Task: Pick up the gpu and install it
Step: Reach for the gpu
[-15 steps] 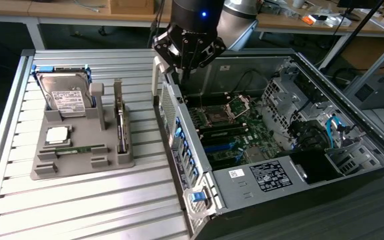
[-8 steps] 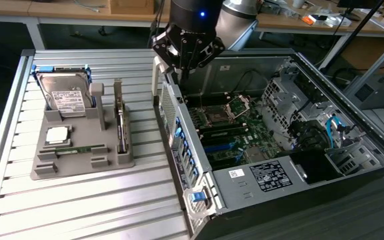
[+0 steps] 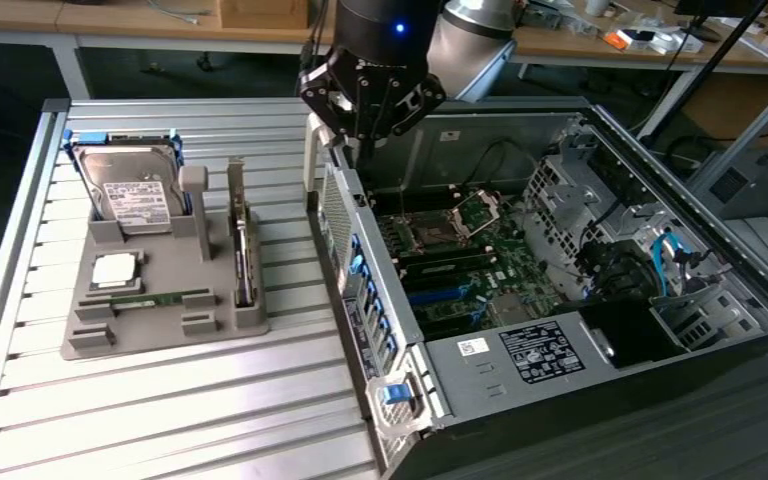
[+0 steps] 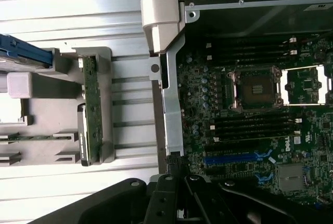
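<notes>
gripper [image 3: 359, 140] shut, empty, above case wall [image 3: 336, 215] | gpu [image 3: 241, 245] upright on edge in grey holder [image 3: 157, 335] slot, near hard drive [image 3: 131, 195] | pick: probably best gripped square across top edge, clear of slot posts

Item count, bench layout.
- Slatted table [image 3: 224, 410]: one.
- Grey holder tray [image 3: 144, 335]: one.
- Gpu [image 3: 241, 250]: one, standing on edge along tray edge nearest case.
- Hard drive [image 3: 135, 195]: one, upright at tray's far corner.
- Processor chip [image 3: 115, 268]: one.
- Memory stick [image 3: 157, 297]: one, standing on long edge.
- Open computer case [image 3: 491, 375]: one.
- Processor socket [image 4: 255, 88]: one (on motherboard inside case).
</notes>
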`<state>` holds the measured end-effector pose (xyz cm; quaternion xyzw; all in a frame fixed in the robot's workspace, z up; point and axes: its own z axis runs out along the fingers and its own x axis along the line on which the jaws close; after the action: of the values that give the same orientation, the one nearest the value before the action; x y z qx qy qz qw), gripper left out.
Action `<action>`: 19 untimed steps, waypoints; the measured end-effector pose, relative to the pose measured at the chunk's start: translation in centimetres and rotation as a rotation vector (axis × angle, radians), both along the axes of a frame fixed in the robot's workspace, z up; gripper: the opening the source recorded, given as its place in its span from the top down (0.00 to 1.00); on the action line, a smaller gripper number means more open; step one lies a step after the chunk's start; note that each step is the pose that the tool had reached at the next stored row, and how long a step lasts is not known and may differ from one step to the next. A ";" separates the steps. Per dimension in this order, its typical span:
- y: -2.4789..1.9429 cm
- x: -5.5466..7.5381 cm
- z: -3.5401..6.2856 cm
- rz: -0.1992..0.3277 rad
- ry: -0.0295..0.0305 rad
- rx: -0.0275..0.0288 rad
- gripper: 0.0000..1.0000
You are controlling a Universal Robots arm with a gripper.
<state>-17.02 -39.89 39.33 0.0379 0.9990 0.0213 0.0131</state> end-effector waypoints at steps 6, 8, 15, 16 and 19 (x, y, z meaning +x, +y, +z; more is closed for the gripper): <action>0.00 -0.3 0.00 0.000 0.0000 -0.0004 0.89; 0.00 -0.4 0.00 0.000 0.0000 -0.0005 0.89; 0.00 -0.7 0.00 0.000 0.0000 -0.0008 0.89; 0.00 -0.8 0.00 0.000 0.0000 -0.0008 0.89; 0.00 -1.0 0.00 0.000 0.0000 -0.0010 0.89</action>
<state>-18.01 -39.89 39.32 0.0379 0.9990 0.0208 0.0131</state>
